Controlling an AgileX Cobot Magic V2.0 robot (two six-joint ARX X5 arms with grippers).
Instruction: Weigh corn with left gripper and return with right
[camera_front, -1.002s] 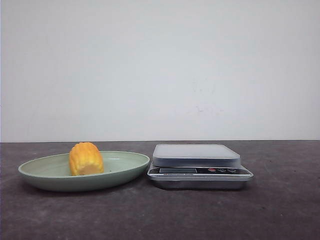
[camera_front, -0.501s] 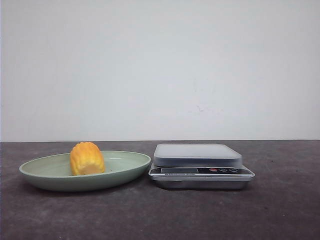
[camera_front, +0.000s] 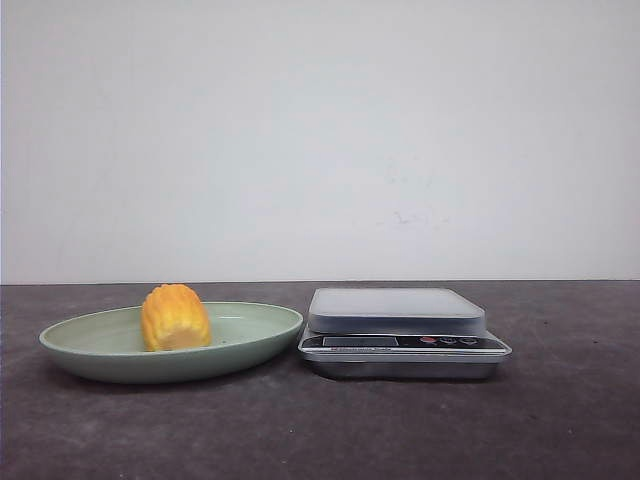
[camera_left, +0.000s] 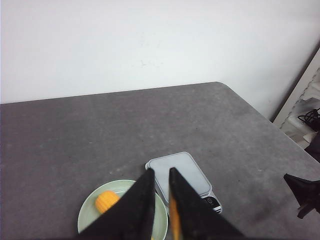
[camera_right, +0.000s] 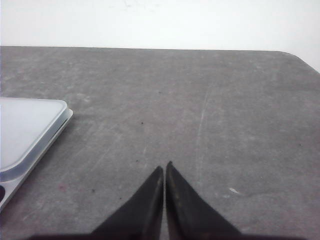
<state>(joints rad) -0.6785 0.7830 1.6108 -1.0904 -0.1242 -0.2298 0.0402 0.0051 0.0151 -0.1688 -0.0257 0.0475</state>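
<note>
Front view first: the corn sits in the pale green plate, about midway across it, its paler cut end facing the camera and its rounded end toward the wall, so the long axis runs roughly front to back, tipped a little. It is the only thing in the plate. Just right of the plate, close to its rim, stands the kitchen scale, its platform bare. Up on the left wrist camera, the left gripper hangs high over plate and scale, fingers a narrow gap apart, holding nothing. Over on the right wrist camera, the right gripper has its fingers pressed together above bare grey table, beside the scale's corner, touching nothing.
</note>
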